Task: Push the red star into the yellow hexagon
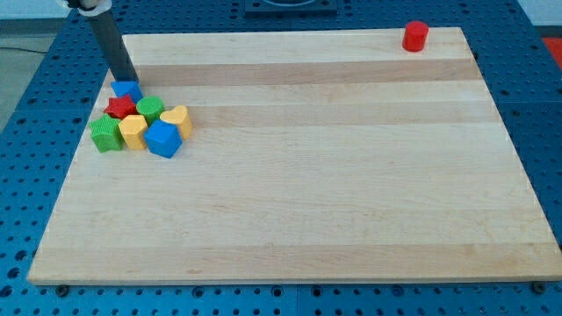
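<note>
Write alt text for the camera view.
My tip touches a blue block atop a cluster at the board's left: red star, yellow hexagon, two green blocks, a yellow heart, a blue cube. A red cylinder sits far right.

The worktop (334, 175) is light wood with pale stripes. Around it the base (26, 132) is blue with little dots. At the far left sit a red star (120, 107), a blue block (126, 89), a green round block (150, 109), a yellow heart (177, 118), a yellow hexagon (133, 131), a green block (105, 134) and a blue cube (163, 139). A red cylinder (415, 36) is far right. My tip (128, 81) is dark.
</note>
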Controlling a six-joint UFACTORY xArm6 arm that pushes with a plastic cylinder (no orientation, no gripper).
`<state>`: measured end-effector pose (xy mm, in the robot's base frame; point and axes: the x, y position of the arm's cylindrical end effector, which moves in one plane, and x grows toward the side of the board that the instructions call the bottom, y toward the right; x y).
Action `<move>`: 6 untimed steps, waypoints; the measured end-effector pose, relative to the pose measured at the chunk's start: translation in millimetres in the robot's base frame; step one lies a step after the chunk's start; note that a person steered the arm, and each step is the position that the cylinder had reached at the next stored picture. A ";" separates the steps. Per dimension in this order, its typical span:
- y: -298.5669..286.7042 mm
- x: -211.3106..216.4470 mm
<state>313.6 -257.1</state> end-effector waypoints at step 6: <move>39.8 8.0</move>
<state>321.6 -217.3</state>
